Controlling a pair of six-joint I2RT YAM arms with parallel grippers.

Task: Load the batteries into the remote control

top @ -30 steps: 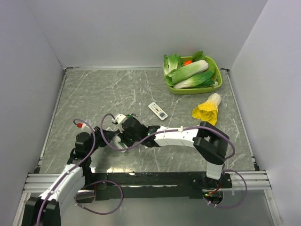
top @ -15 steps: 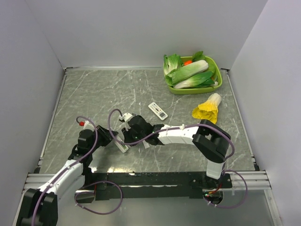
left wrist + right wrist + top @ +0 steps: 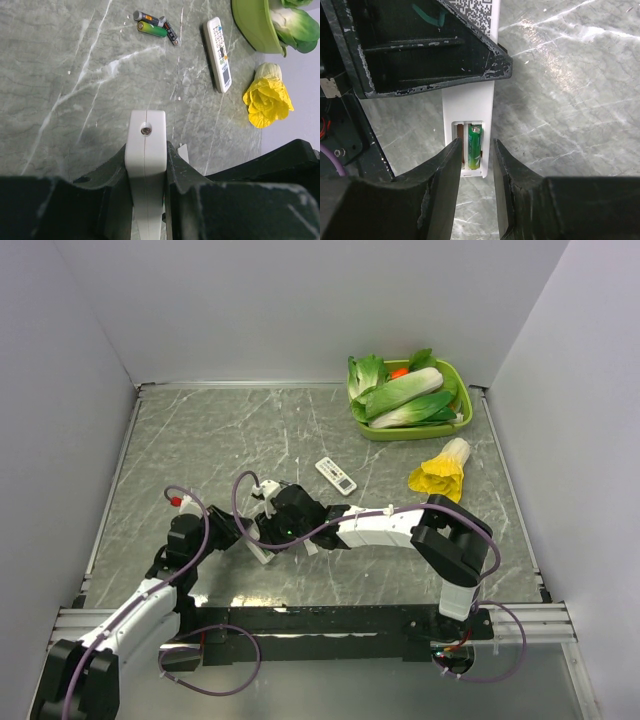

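In the left wrist view my left gripper (image 3: 146,150) is shut on the slim white remote control (image 3: 145,135), seen end-on between its jaws. From the right wrist, the remote control (image 3: 468,105) shows its open rear compartment with one green battery (image 3: 474,144) lying in the right slot. The left slot looks empty. My right gripper (image 3: 477,150) is open, a finger on each side of the compartment, neither touching the battery. A second green battery (image 3: 151,29) lies loose on the table farther out. From above, both grippers meet at the remote control (image 3: 259,551).
Two dark batteries (image 3: 149,19) lie beside the loose green one. A wider white remote with coloured buttons (image 3: 336,475) lies mid-table. A yellow leafy vegetable (image 3: 440,472) and a green bowl (image 3: 461,420) of vegetables sit at the back right. A small white piece (image 3: 183,152) lies by the held remote.
The right gripper has shifted slightly right and toward the near edge over the remote, and its jaws have parted. The left arm has moved a little farther out, still holding the remote.
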